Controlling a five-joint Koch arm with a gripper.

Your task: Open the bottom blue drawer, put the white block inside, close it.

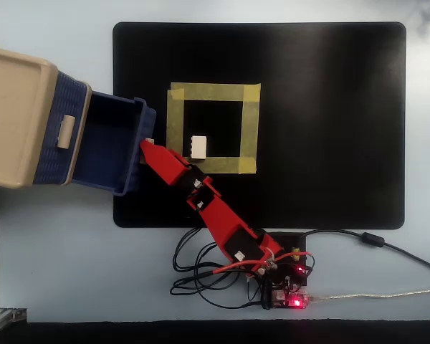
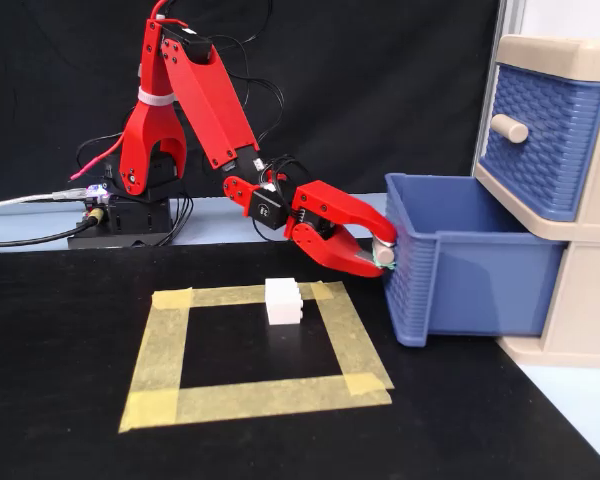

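The bottom blue drawer (image 2: 460,275) stands pulled out of the cabinet (image 2: 570,60). The gripper (image 2: 383,248) pinches its beige handle (image 1: 148,142). The white block (image 2: 283,300) lies just beside the gripper, apart, inside the yellow tape square (image 1: 213,128) on the black mat (image 1: 330,129), nothing covering it.

Bottom blue drawer (image 2: 470,275) pulled open; white block (image 2: 283,300) on mat.

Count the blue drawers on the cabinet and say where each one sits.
2. The upper blue drawer is shut under the beige top; the bottom blue drawer is pulled out over the black mat, its handle in the hand.
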